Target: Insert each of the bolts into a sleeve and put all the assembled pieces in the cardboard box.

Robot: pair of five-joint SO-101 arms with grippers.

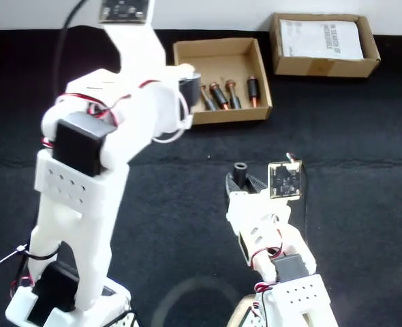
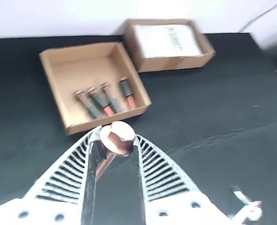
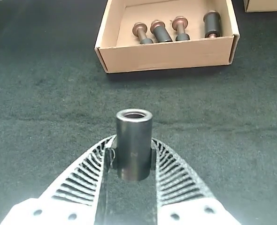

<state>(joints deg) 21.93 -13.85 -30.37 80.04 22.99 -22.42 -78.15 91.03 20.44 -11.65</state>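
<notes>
Left claw: pinching a bolt at its fingertips. The copper hex head is turned towards the wrist camera. The shank slants away beneath the head, and one finger partly hides it. In the high view this claw is raised by the near-left corner of the box.

Right claw: pressed in on a sleeve, one finger on each side of its lower half. The sleeve is dark, with its long axis upright and its open bore facing up. In the high view the sleeve sits over the black worktop, in front of the box and well apart from it.

Box: open-topped cardboard, with four assembled pieces lying flat inside. They lie side by side towards its right half, long axes running roughly front to back. Three have their copper heads towards the far wall. The fourth has its dark sleeve at the far end and copper showing at the near end.

A second box sits just right of the first at the far edge of the worktop, with a printed sheet lying in it.
</notes>
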